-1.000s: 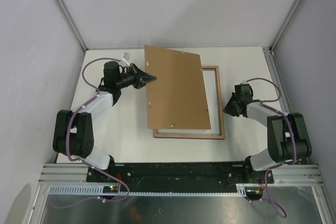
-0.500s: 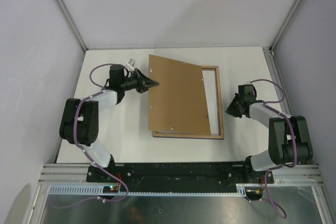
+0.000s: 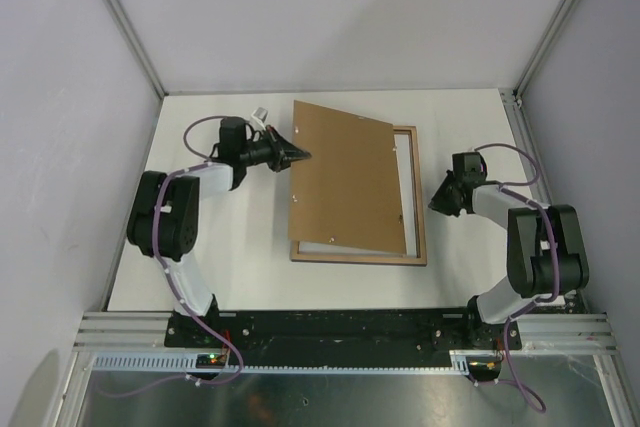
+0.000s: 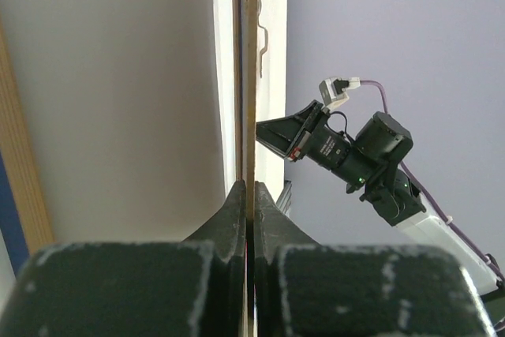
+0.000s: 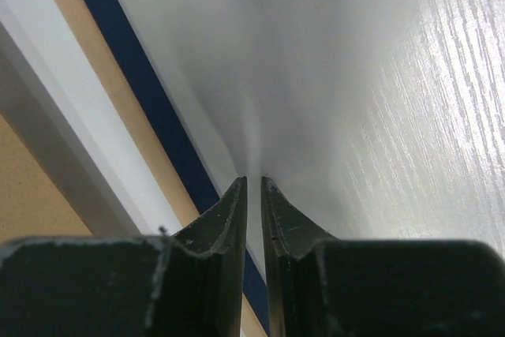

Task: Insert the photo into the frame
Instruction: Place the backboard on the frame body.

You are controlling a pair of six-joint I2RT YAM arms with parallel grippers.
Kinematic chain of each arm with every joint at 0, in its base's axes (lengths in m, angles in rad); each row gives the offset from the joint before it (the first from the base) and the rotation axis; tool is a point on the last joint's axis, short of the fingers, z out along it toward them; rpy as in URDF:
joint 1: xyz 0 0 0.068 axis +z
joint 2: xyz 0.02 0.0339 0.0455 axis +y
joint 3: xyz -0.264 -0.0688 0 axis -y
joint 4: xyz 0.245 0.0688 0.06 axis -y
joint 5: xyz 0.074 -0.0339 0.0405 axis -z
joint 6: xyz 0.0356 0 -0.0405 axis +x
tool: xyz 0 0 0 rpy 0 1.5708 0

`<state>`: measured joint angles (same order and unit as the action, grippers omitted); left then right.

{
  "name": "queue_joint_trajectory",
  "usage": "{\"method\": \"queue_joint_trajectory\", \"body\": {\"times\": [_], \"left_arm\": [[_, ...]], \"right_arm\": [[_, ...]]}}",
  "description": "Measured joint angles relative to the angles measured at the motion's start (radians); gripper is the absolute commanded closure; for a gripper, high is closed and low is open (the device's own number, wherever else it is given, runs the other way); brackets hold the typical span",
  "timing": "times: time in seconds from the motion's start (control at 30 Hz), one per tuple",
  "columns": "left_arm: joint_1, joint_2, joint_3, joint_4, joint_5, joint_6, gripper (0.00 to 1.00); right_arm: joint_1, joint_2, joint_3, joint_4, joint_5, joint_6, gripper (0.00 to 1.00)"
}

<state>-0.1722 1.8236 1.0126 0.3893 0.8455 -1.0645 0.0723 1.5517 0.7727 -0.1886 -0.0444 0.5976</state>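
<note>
My left jaws pinch the upper left edge of the backing board [image 3: 345, 182], which sits skewed over the frame [image 3: 419, 197] lying wood side up right of centre; my right jaws sit barely parted and empty, just right of it. The photo's print is hidden — a pale strip [image 3: 350, 244] at the board's lower edge is probably it. I judge this the closing-up step — next, square the board and lay it flat.

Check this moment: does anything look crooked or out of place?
The backing board sits askew: pinched at its left edge by the left hand, it is rotated over the frame, its far-left corner poking past the frame's far side.
</note>
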Motion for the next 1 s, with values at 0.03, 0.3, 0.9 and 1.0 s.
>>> {"method": "queue_joint_trajectory", "body": {"times": [0.03, 0.3, 0.9, 1.0], "left_arm": [[-0.003, 0.006, 0.003, 0.003, 0.000, -0.001, 1.00], [-0.027, 0.056, 0.005, 0.019, 0.005, -0.008, 1.00], [-0.045, 0.148, 0.056, 0.074, 0.010, -0.039, 1.00], [-0.045, 0.159, 0.074, 0.083, 0.013, -0.042, 1.00]], "right_arm": [[-0.001, 0.010, 0.000, 0.000, 0.000, 0.000, 0.83], [-0.005, 0.047, 0.023, 0.032, -0.015, -0.003, 0.83], [0.007, 0.069, 0.038, 0.055, -0.021, -0.005, 0.83], [0.011, 0.070, 0.038, 0.056, -0.021, -0.006, 0.83]]}}
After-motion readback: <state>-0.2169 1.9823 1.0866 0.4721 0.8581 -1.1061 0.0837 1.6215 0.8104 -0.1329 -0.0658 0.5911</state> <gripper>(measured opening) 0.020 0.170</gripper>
